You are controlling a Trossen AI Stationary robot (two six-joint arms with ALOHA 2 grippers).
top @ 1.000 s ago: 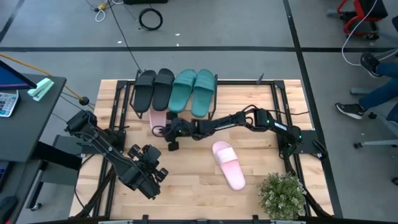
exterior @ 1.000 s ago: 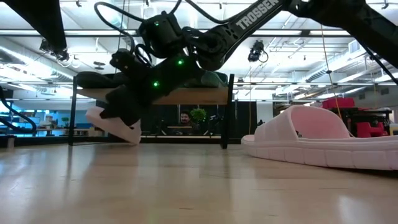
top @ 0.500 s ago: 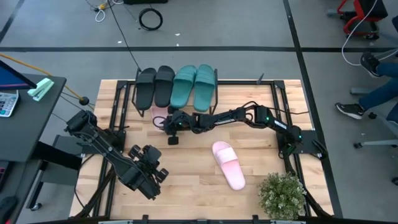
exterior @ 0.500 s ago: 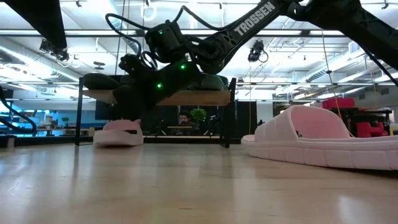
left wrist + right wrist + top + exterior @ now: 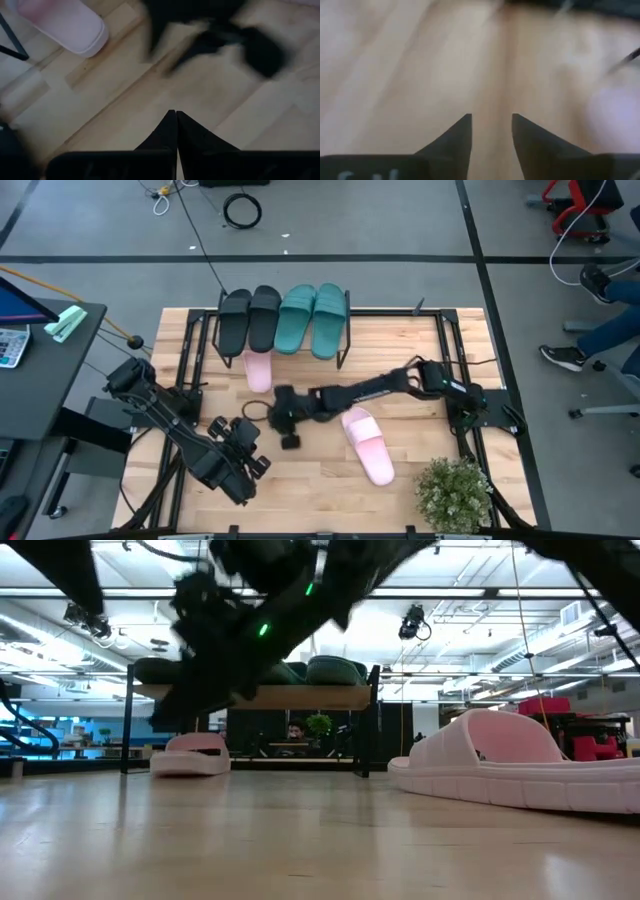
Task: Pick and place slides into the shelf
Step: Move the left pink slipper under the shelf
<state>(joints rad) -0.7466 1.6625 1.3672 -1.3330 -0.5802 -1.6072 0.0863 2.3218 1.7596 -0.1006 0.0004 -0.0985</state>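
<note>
While the left pincer [image 5: 240,455] waited at the near side of the desk [image 5: 420,350], fingers pressed together and holding nothing, the right pincer [image 5: 285,420] hung mid-desk with its fingers apart and empty, bare wood between them in its own wrist view. Just beside it lay one pink slide [image 5: 366,443], loose on the desk. Farther off, the other pink slide [image 5: 257,368] sat on the desk under the shelf [image 5: 345,330], only its near end poking out. On the shelf plank the two black slides [image 5: 247,320] and two teal slides [image 5: 312,323] stood side by side.

The step in hand looked like fetching the loose pink one. It would go best to straddle its strap or one side wall squarely, close firmly since rubber gives, lift it level, and slide it in beside its mate without nudging the wire legs.
</note>
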